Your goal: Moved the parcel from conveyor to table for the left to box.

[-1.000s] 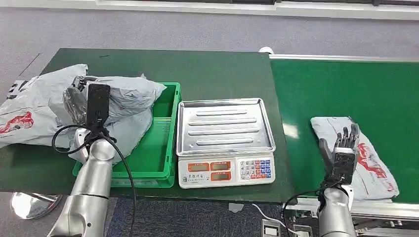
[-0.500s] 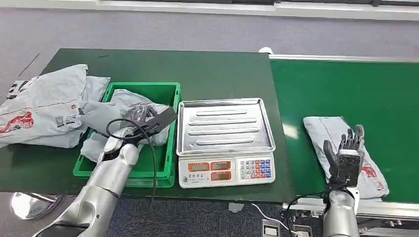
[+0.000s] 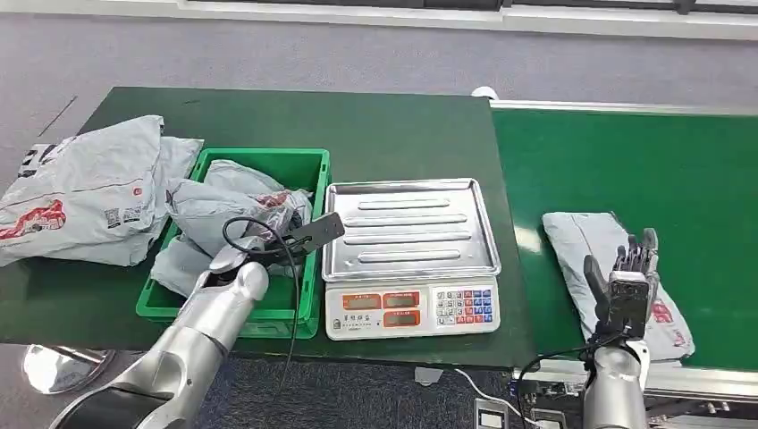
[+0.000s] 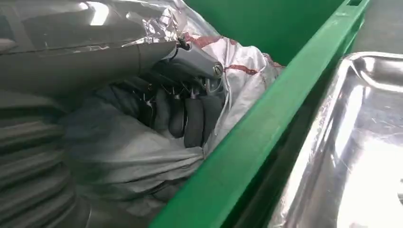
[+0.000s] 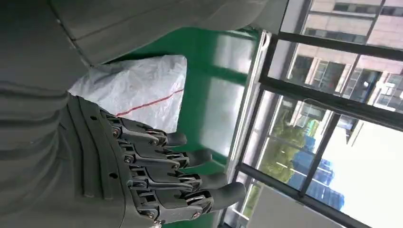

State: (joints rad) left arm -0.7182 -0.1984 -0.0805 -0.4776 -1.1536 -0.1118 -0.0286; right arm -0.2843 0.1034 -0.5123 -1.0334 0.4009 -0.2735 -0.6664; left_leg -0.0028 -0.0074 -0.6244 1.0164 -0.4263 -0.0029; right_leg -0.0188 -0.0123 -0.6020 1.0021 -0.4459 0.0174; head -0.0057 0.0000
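In the head view my left hand (image 3: 302, 237) reaches into the green bin (image 3: 268, 162) and grips a crumpled grey parcel (image 3: 223, 204) lying inside it. The left wrist view shows the dark fingers (image 4: 190, 118) curled into that grey parcel (image 4: 123, 152), close to the bin wall (image 4: 266, 137). A second grey parcel with red print (image 3: 581, 239) lies flat on the green conveyor (image 3: 644, 152). My right hand (image 3: 624, 284) stands upright over its near edge with fingers spread and holds nothing. In the right wrist view the right hand (image 5: 157, 175) sits apart from that parcel (image 5: 138, 90).
A steel-topped weighing scale (image 3: 409, 255) stands between the bin and the conveyor. Several grey parcels (image 3: 80, 192) are piled on the dark green table (image 3: 357, 125) left of the bin. The table's front edge runs just below the bin and scale.
My left hand carried its grey parcel from above the left pile rightwards and down into the green bin. The conveyor parcel drifted slightly left, and my right hand stayed at the same height.
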